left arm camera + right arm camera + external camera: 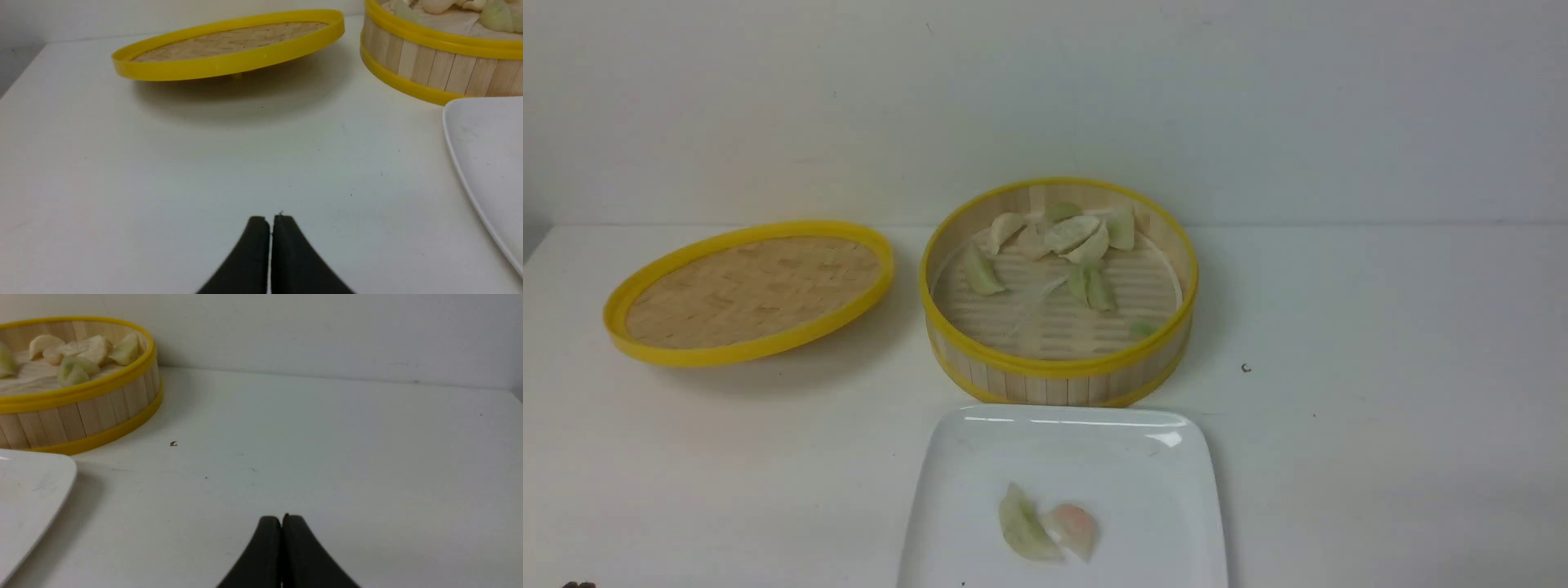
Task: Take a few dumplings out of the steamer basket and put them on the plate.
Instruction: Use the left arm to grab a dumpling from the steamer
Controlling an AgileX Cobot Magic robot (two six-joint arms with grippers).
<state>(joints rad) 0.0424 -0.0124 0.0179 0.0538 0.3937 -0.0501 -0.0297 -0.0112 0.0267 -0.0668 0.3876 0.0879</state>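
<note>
Front view shows, at the far left of the white surface (1380, 327), a flat woven lid (752, 290) with a yellow rim, lying tilted, close beside the steamer basket (1058, 377) but not touching it. Left wrist view has the left hand (270, 220) low over bare surface on the near side of the lid, its two black fingers pressed together with nothing between them. The basket stands near the middle, toward the back wall. Inside it a cluster of dumplings (1072, 234), cream and pale green, lies piled against its far side, and a few more green ones are spread over the slatted floor toward the middle. Just in front of the basket sits the plate (1094, 445); whether the two touch cannot be told. On the plate lie a green dumpling (1023, 529) and a pinkish dumpling (1075, 529), touching side by side. Right of the basket a tiny dark speck (1245, 368) marks the surface. Right wrist view has the right hand (282, 519) low over bare surface to the right of plate and basket, its fingers closed together and holding nothing
</note>
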